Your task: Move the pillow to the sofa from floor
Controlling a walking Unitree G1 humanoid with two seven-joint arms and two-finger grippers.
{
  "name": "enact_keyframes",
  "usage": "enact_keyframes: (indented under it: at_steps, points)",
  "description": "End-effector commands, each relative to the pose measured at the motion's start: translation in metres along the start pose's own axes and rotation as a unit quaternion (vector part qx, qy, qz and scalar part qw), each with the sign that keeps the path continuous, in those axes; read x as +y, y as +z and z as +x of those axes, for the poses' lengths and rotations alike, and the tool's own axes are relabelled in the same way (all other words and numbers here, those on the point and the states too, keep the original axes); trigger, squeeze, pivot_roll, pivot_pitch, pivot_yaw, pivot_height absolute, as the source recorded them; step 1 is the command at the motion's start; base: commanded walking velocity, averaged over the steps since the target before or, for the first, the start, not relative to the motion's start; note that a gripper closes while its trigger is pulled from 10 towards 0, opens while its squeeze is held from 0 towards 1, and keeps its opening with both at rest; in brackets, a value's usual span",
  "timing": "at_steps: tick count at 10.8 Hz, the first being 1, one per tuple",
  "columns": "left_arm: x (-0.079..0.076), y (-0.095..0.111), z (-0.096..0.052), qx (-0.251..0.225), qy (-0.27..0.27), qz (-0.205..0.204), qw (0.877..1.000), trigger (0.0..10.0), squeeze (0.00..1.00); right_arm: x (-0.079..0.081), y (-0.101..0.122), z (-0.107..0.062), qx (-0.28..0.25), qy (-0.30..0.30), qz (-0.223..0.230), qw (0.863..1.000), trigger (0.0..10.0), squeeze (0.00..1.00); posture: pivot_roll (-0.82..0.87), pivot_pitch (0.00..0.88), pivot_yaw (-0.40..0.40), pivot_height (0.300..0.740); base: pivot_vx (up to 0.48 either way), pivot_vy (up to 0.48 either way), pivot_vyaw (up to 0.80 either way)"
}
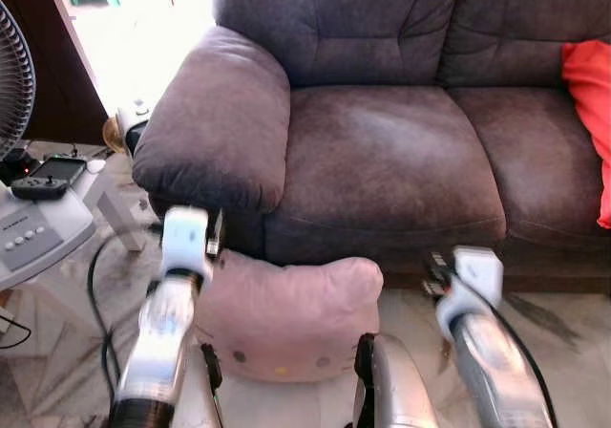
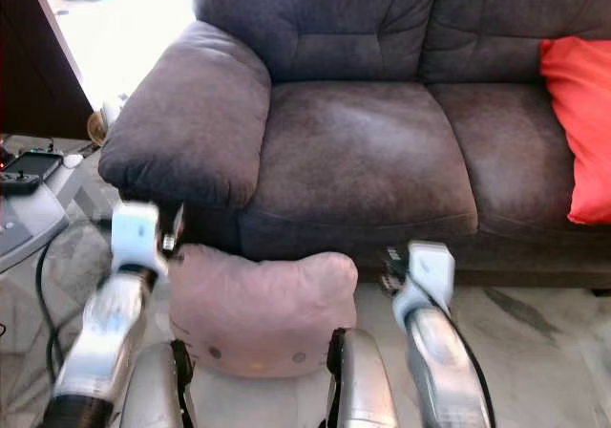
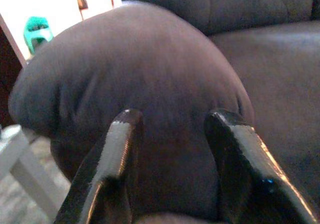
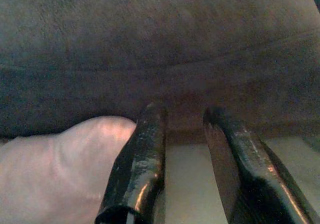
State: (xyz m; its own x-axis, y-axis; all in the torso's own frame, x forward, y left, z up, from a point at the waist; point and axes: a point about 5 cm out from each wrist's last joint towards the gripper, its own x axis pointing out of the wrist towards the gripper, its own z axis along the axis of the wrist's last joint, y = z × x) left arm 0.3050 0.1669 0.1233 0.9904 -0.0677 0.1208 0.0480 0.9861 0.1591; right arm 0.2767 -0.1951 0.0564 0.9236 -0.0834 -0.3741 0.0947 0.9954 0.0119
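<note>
The pink pillow (image 1: 284, 315) stands on the floor (image 2: 544, 352) against the front of the dark sofa (image 1: 382, 160), right between the two arms. The left pincer (image 3: 172, 134) sits at the pillow's left upper corner, just under the sofa's armrest (image 1: 218, 122); its two fingers (image 3: 107, 159) stand apart, open, with the armrest straight ahead of them and only a sliver of pillow below. The right pincer (image 4: 182, 134) is just beside the pillow's right edge, near the sofa's base; its fingers (image 4: 142, 154) are also apart and hold nothing, with the pillow's corner against the outer side of one finger and bare floor in the gap. Ahead of this pincer runs the front seam of the seat cushion. A red cushion (image 2: 578, 132) lies on the sofa seat, well off to the right pincer's far side. Beyond the left pincer, past the armrest, stand a fan (image 1: 14, 74) and a small white worktop (image 1: 57, 218) bearing a dark handheld device (image 1: 46, 175).
</note>
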Motion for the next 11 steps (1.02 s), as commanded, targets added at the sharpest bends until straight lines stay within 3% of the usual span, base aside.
enact_keyframes:
  at_steps: [1, 3, 6, 8, 11]
  points:
    - [0.007, -0.002, 0.004, 0.004, 0.005, 0.007, 1.000, 10.0, 0.00, -0.002, 0.001, 0.005, 0.000, -0.008, 0.002, 1.000, 10.0, 0.00, 0.05, 0.053, -0.061, 0.498, 0.000, 0.000, 0.00]
    - [0.022, 0.001, 0.014, 0.000, 0.031, 0.016, 0.999, 10.0, 0.00, -0.001, 0.023, 0.008, -0.058, 0.002, -0.007, 0.998, 10.0, 0.00, 0.05, 0.044, -0.067, 0.498, 0.000, 0.000, 0.00]
    - [0.033, 0.002, 0.005, -0.012, 0.063, 0.011, 0.998, 10.0, 0.00, -0.010, 0.037, 0.000, -0.110, 0.005, -0.008, 0.994, 10.0, 0.00, 0.03, 0.070, -0.070, 0.498, 0.000, 0.000, 0.00]
    - [0.030, 0.000, 0.007, -0.009, 0.062, 0.007, 0.998, 10.0, 0.00, -0.024, 0.044, -0.004, -0.125, -0.019, -0.009, 0.992, 10.0, 0.00, 0.01, 0.079, -0.071, 0.498, 0.000, 0.000, 0.00]
    - [0.026, 0.002, 0.015, -0.020, 0.065, 0.000, 0.998, 10.0, 0.00, -0.028, 0.051, -0.001, -0.136, -0.020, -0.017, 0.990, 10.0, 0.00, -0.02, 0.019, -0.077, 0.498, 0.000, 0.000, 0.00]
